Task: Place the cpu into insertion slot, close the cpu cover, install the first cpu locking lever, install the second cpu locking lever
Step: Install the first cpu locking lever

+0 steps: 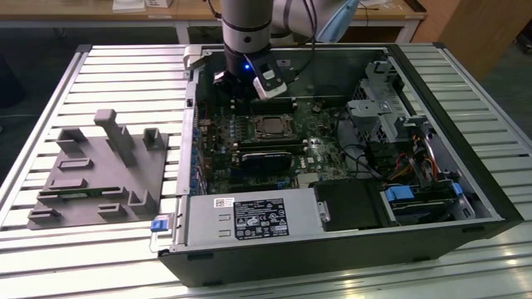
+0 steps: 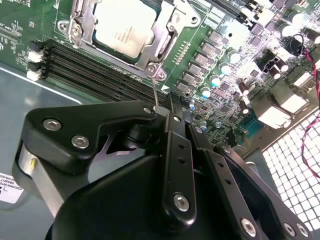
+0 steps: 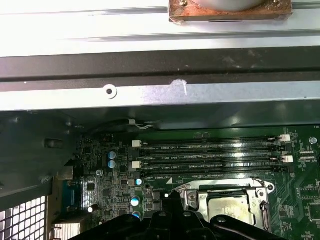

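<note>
Gripper (image 2: 162,107) inside case (image 1: 478,193), cpu (image 2: 122,25) inside insertion slot (image 2: 161,46)

cpu seated, as the first wrist view has it

The cpu (image 3: 231,207) lies flat in the insertion slot (image 3: 225,190), with the silver cpu cover (image 3: 197,199) framing it. 4 long black memory slots (image 3: 210,155) run just beside it, with the grey case wall (image 3: 200,95) beyond them. The gripper (image 3: 169,200) is right at the socket corner.

I have the arm (image 1: 247,25) hanging upright at the far side of the scene, its wrist (image 1: 246,53) vertical, the tool (image 2: 162,108) pointing straight down.
</note>
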Controlling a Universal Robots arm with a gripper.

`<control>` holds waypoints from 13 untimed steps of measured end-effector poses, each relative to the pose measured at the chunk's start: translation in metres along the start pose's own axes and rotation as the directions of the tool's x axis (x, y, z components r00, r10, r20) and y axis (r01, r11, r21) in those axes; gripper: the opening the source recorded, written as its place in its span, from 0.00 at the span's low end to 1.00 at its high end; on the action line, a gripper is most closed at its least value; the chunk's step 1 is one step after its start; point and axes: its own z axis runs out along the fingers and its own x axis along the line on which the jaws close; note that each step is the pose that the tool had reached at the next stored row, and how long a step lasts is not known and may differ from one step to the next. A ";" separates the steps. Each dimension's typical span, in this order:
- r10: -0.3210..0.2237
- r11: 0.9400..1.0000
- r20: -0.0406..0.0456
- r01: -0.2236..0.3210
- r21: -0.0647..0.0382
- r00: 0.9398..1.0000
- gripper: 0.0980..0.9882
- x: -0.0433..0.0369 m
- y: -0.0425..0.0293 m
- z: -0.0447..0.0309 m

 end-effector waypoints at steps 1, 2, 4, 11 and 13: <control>0.000 1.000 0.000 0.000 0.000 1.000 0.01 0.0000 0.0000 0.0000; 0.000 1.000 0.000 0.000 0.000 1.000 0.01 0.0000 0.0000 -0.0002; 0.000 1.000 0.000 0.000 0.000 1.000 0.01 0.0001 0.0002 -0.0014; 0.000 1.000 0.000 0.000 0.000 1.000 0.01 -0.0001 -0.0009 -0.0038; 0.000 1.000 0.000 0.000 0.000 1.000 0.01 -0.0001 -0.0021 -0.0041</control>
